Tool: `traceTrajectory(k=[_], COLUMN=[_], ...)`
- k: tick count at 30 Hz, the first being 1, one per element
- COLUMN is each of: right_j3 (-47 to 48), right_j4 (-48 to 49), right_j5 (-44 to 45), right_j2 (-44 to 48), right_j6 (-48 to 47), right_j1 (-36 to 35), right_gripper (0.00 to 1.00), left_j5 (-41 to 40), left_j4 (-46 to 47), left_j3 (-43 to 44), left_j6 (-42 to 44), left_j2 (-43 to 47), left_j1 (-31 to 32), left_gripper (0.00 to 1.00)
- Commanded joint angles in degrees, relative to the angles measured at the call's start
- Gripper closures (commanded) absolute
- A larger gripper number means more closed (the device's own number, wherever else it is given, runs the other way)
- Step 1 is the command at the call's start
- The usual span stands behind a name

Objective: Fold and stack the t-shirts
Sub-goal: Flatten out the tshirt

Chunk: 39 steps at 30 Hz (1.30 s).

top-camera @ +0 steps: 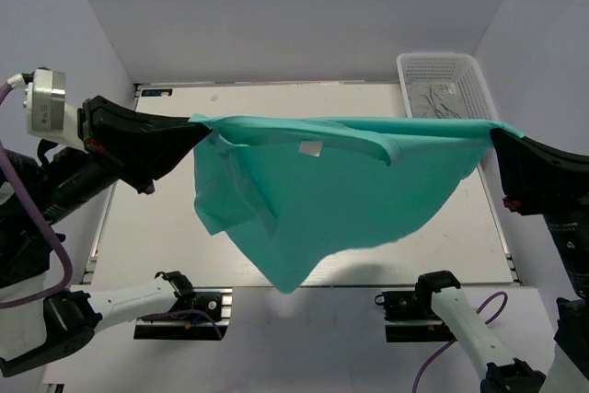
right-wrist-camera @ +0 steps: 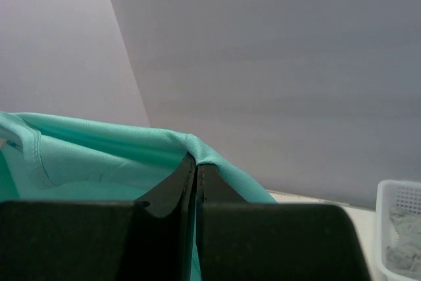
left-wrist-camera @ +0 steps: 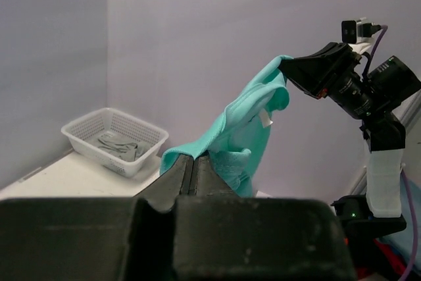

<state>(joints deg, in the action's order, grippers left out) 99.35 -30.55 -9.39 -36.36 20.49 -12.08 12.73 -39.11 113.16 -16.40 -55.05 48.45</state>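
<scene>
Teal thin-cloth t-shirt (top-camera: 350, 200), limp, triangular.

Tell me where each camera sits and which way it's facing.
Top external: above and behind the arms, looking down on the table; both arms show, left hand and right hand stretching the teal t-shirt.
Left wrist: on the left arm, facing across to the right arm; own shut fingers below.
Right wrist: on the right arm, facing the walls; own fingers pinching cloth.
Shared: all three see the t-shirt and white mesh basket.
</scene>
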Motion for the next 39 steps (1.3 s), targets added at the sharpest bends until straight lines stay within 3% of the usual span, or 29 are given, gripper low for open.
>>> traceTrajectory(k=[1, 4, 10, 14, 18, 19, 20, 21, 23, 24, 27, 28, 33, 36, 39], right_j3=[-1.52, -4.94, -13.91, -21.99, -23.42, -19.58, -17.55, -9.78, -4.63, -2.78, -6.25, -9.23, -19.88, -29.89, -41.13], right_j4=[-0.48, 1.01, 5.85, 11.28, 15.34, 15.78, 14.91, 10.29, 6.04, 4.81, 7.76, 9.7, 12.79, 14.19, 15.69], right_j5=[3.58, 3.67, 7.8, 12.97, 14.93, 14.58, 15.53, 15.02, 15.36, 14.49, 11.26, 11.06, 3.51, 1.39, -1.77], right_j2=[-3.53, -6.96, -15.4, -26.97, -44.71, -47.63, -56.19, -58.8, -65.11, -66.89, -64.64, -62.37, -52.36, -47.08, -40.47], right_j6=[-0.19, -0.01, -0.36, 0.59, 1.22, 0.26, 0.25, -0.62, -0.98, -1.76, -3.0, -2.83, -2.48, -0.37, 2.62], right_j1=[0.21, 0.3, 0.21, 0.3, 0.56, 0.74, 0.65, 0.82, 0.65, 0.04, -0.05, -0.14, -0.76, -1.81, -2.86], right_gripper=[1.0, 1.0, 1.0, 1.0, 1.0, 1.0, 1.0, 0.98, 0.74, 0.46, 0.1, 0.1, 0.1, 0.1, 0.1], left_j5=[-2.62, -9.63, -38.08, -40.68, -38.5, -38.48, -37.7, -38.56, -38.67, -38.66, -38.14, -37.17, -27.6, -19.44, -8.27], left_j4=[-2.9, -2.29, -0.34, 4.12, 5.19, 4.49, 3.0, -1.36, -8.92, -12.79, -10.91, -7.07, 4.12, 9.48, 10.55], left_j3=[2.06, -0.22, -8.66, -16.02, -15.18, -12.56, -9.66, -3.1, 5.71, 8.8, 9.72, 5.88, -8.45, -12.25, -8.87], left_j6=[-0.03, 0.5, -0.55, -3.45, -8.19, -9.6, -10.74, -12.15, -12.77, -12.78, -11.12, -9.98, -5.75, -1.37, -0.04], left_j2=[-4.17, -6.91, -20.95, -30.8, -43.27, -50.18, -54.25, -58.29, -69.07, -71.23, -70.48, -68.98, -59.13, -57.63, -63.04], left_j1=[-0.63, -0.63, -1.33, -5.37, -15.62, -17.4, -19.07, -21.61, -23.13, -23.66, -23.66, -23.66, -23.66, -22.0, -21.99], left_gripper=[1.0, 1.0, 1.0, 1.0, 1.0, 0.93, 0.87, 0.69, 0.57, 0.48, 0.25, 0.01, 0.01, 0.01, 0.01])
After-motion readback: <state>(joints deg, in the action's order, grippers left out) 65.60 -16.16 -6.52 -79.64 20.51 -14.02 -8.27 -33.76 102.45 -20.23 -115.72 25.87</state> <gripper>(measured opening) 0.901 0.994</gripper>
